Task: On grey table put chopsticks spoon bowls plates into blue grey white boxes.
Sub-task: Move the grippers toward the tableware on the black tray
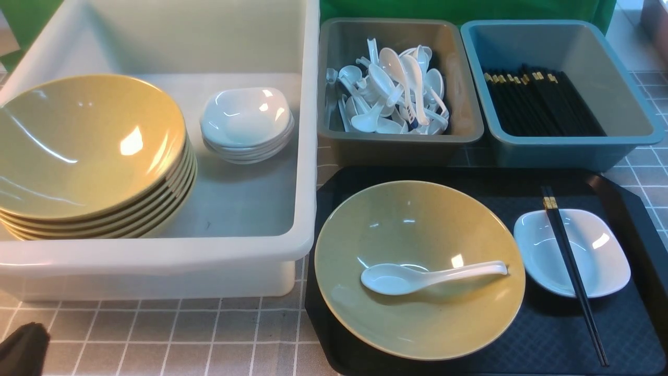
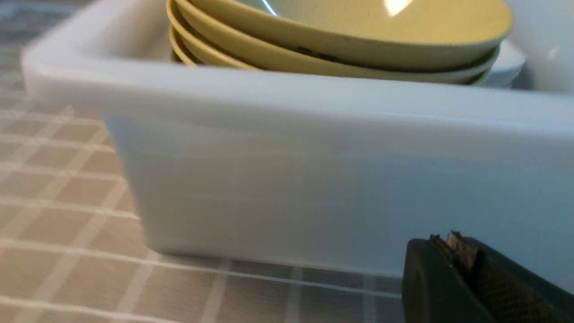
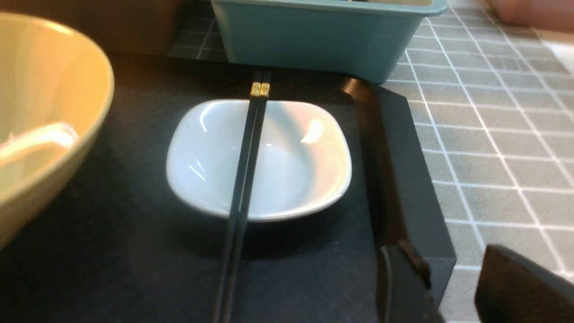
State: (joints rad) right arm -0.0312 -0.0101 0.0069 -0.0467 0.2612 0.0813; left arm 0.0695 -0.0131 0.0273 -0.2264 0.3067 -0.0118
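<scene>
On the black tray stands a yellow bowl with a white spoon lying in it. Beside it a white plate carries a pair of black chopsticks across it. The white box holds stacked bowls and stacked plates. The grey box holds spoons, the blue box chopsticks. My left gripper is shut and empty, low by the white box's wall. My right gripper stands open and empty at the tray's corner.
The grey table shows in front of the white box and to the right of the tray. The tray's raised rim runs between the plate and my right gripper. The boxes stand close together.
</scene>
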